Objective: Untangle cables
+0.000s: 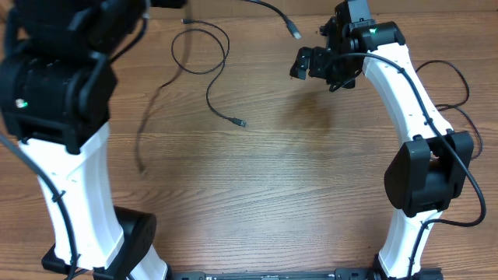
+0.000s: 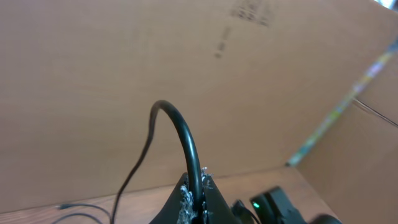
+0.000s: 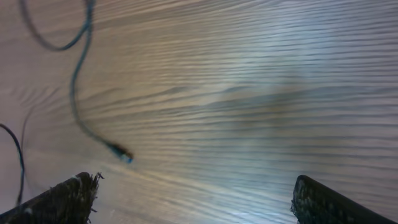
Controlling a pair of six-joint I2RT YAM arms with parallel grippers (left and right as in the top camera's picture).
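In the left wrist view my left gripper (image 2: 198, 200) is shut on a black cable (image 2: 178, 127), which arches up out of the jaws. A thinner strand (image 2: 134, 174) drops down to the table. From overhead, one thin cable (image 1: 212, 68) lies looped at the back centre and ends in a plug (image 1: 240, 122). A second cable's plug (image 1: 295, 33) hangs near the back edge. My right gripper (image 1: 315, 66) hovers open just right of them. In its own view the right gripper (image 3: 199, 205) holds nothing, with a plug tip (image 3: 122, 154) lying ahead to the left.
A cardboard wall (image 2: 186, 62) stands behind the table. My left arm (image 1: 70, 85) fills the left side and its gripper is out of the overhead view. The right arm (image 1: 405, 93) curves along the right, its own thicker cables (image 1: 455, 89) looping beside it. A faint blurred strand (image 1: 144, 132) runs down-left.
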